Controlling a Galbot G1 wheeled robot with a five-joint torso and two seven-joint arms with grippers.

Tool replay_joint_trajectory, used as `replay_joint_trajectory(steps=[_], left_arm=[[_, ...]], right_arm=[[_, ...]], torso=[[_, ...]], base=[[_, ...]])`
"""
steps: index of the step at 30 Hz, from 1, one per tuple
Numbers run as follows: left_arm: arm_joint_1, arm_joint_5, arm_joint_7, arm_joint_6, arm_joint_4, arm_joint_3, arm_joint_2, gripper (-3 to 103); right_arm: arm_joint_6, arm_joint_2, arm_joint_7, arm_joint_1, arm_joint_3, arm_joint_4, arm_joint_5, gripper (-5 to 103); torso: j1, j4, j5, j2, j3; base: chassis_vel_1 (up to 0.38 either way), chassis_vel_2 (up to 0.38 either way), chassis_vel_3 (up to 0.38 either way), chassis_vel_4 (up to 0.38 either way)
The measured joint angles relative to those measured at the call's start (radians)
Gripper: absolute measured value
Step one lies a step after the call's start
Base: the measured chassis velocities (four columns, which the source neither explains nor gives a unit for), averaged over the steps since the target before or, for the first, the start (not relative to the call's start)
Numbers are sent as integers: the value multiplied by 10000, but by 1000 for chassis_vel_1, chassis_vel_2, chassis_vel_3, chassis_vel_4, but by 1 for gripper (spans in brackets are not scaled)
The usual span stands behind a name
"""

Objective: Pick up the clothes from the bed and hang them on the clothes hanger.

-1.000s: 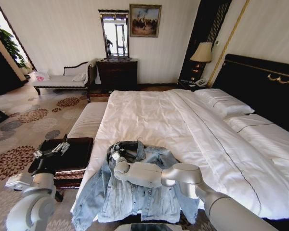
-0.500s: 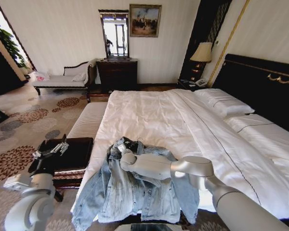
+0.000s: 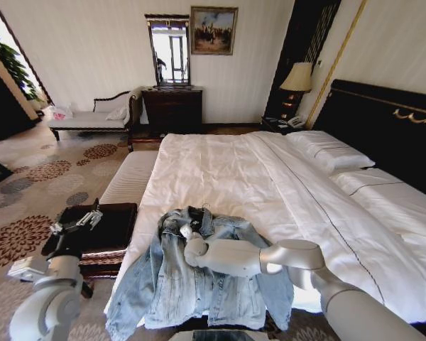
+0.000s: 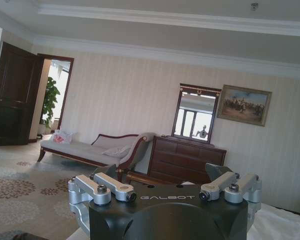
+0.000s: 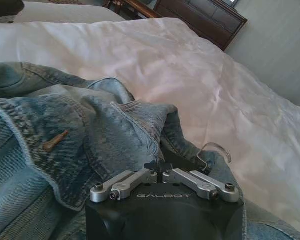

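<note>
**A:** What should you worry about here?

**B:** Your right gripper [image 5: 162,175] sits at the collar of the light-blue faded denim jacket [image 3: 199,277], its fingers drawn together with nothing between the tips. I judge the dark piece inside the collar to be the thin black coat hanger [image 5: 157,162], though little of it shows. If you pinch only the hook, the jacket could slide off one shoulder when you lift.

**A:** And the jacket itself?

**B:** It lies spread, collar up, on the near corner of the wide white-quilted bed [image 3: 227,177], its hem and one sleeve hanging over the bed's edge. Heavy, floppy cloth; it will drag. The hanger's metal hook sticks out beside the collar.

**A:** The other arm?

**B:** Your left gripper [image 4: 165,192] is spread wide, empty, off the bed's side above the carpet.
</note>
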Motion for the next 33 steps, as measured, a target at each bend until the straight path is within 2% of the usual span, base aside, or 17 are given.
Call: replay_joint_trajectory(steps=[10,14,17,19,20,23,26,27,29,32,33], left_arm=[[-27,-82,-1,0,41,-88,50,100],[4,-175,-1,0,55,-212,55,100],[24,-215,-1,0,59,-255,58,100],[46,-222,-1,0,59,-267,58,100],[46,-222,-1,0,59,-267,58,100],[50,-224,-2,0,53,-274,57,100],[58,-224,-2,0,32,-278,57,100],[75,-223,-3,0,9,-283,48,100],[85,-225,-3,0,-2,-297,42,100],[136,-259,-4,-6,-28,-383,39,100],[136,-259,-4,-6,-28,-383,39,100]], right_arm=[[103,-55,55,56,-793,19,-150,-2],[196,-141,120,326,-617,6,-295,19],[200,-225,69,543,-528,6,-467,25],[203,-296,-19,736,-445,8,-629,36],[203,-296,-19,736,-445,8,-629,36],[154,-222,-43,897,-270,-126,-620,51],[139,-112,-80,938,-206,-367,-610,57],[136,14,-121,946,-128,-668,-616,68],[137,71,-153,948,-73,-829,-620,68],[63,120,-153,1035,1,-949,-590,84],[63,120,-153,1035,1,-949,-590,84]], torso=[[0,0,-2,0,0],[0,1,-1,0,0],[0,0,-2,0,0],[1,0,-2,0,0],[1,0,-2,0,0],[0,0,-1,0,0],[1,0,-2,0,0],[1,1,-2,0,0],[1,1,-2,0,0],[1,1,-1,0,0],[1,1,-1,0,0]], base=[[0,0,0,0],[0,0,0,0],[0,0,0,0],[0,0,0,0],[0,0,0,0],[0,0,0,0],[0,0,0,0],[0,0,0,0],[0,0,0,0],[0,0,0,0],[0,0,0,0]])
